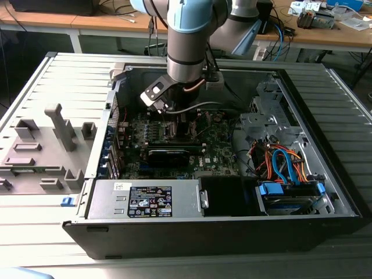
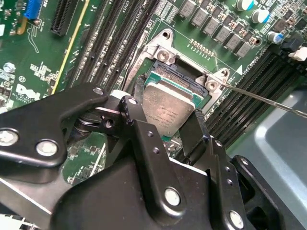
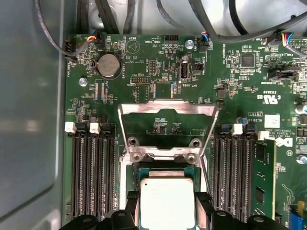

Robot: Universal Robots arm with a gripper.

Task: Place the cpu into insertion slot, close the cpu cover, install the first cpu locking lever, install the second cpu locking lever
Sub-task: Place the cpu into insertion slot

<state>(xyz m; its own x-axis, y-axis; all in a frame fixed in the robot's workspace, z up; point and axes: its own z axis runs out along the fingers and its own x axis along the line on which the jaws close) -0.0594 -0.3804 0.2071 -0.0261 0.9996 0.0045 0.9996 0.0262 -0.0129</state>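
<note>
In the exterior view, we see the arm (image 1: 186, 46) reaching down into the open computer case (image 1: 192, 235), with its gripper (image 1: 167, 116) low over the green board (image 1: 218, 148).

In the second wrist view, the black fingers (image 2: 132, 112) pinch the cpu (image 2: 168, 108) by two opposite edges. They hold it slightly tilted, just over the insertion slot (image 2: 184, 74) (whether it touches the slot we cannot tell).

In the first wrist view, the cpu lies between the fingers over the slot's silvery rim. The cpu cover (image 3: 168, 106) is swung open, lying back away from the slot, and memory slots (image 3: 93, 172) flank it on either side.
</note>
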